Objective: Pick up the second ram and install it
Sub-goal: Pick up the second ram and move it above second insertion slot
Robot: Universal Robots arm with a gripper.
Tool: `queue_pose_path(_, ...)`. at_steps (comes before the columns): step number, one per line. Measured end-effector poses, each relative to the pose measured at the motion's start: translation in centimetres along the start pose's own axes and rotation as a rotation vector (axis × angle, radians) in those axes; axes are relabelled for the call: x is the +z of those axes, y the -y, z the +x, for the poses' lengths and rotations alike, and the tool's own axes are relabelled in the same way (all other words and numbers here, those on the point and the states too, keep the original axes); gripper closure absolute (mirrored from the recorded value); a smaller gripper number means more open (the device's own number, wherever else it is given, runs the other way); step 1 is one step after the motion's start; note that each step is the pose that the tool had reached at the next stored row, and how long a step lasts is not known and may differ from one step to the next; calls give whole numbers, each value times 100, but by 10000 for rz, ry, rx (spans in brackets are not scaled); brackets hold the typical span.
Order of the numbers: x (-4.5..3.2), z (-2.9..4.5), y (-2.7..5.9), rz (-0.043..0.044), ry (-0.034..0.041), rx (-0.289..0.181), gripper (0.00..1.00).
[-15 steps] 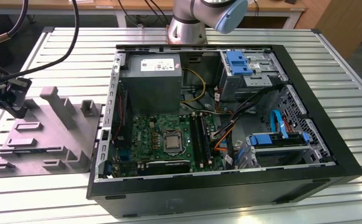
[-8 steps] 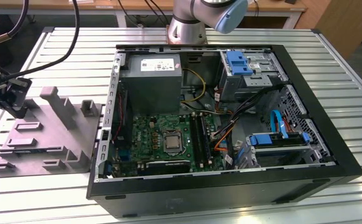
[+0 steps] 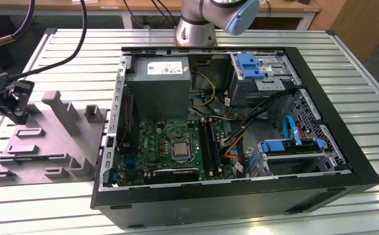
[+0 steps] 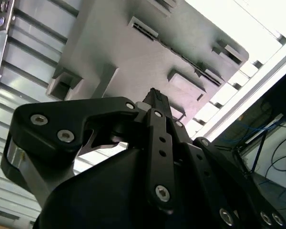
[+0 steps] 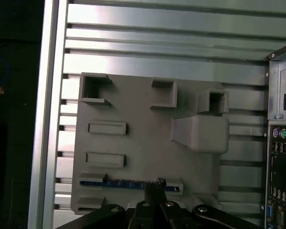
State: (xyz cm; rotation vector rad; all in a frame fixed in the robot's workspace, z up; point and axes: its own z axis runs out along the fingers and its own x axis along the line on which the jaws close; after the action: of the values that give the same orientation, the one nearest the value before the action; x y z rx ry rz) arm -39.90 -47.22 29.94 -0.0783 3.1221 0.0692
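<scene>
Gripper point(image 5: 155, 185) tips look pinched together and empty, above the ram point(image 5: 119, 183) lying in the grey fixture point(image 5: 143, 119) slot. For this pick I want jaws square across the stick, mid-length, no tilt.

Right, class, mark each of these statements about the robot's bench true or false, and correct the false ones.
1. The gripper is above the grey tray. True.
2. The blue ram stick is seated in the green motherboard. False: in the first wrist view it lies in a slot of the grey tray, right by the gripper.
3. The computer case lies open, with its inside on show. True.
4. The grey tray sits on the exterior view's right of the computer case. False: it sits on the exterior view's left of it.
</scene>
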Motion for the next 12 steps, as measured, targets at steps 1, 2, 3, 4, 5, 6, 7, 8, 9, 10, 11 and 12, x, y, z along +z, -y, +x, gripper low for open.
queue_pose_path(1,3,0,0,-3,-8,-179,89)
queue_pose_path(2,6,0,0,-6,-16,-360,89)
queue_pose_path(3,10,0,0,-10,-23,-538,89)
queue_pose_path(4,13,0,1,-13,-31,-719,89)
queue_pose_path(5,16,0,1,-17,-39,-898,89)
queue_pose_path(6,19,0,1,-21,-48,-1094,89)
queue_pose_path(7,23,0,1,-24,-56,-1274,89)
queue_pose_path(8,26,0,1,-27,-64,-1453,89)
queue_pose_path(9,29,0,1,-31,-72,-1634,89)
queue_pose_path(10,32,0,1,-34,-79,-1812,89)
queue_pose_path(11,35,0,2,-37,-87,-1994,89)
queue_pose_path(12,38,1,2,-40,-95,-2171,89)
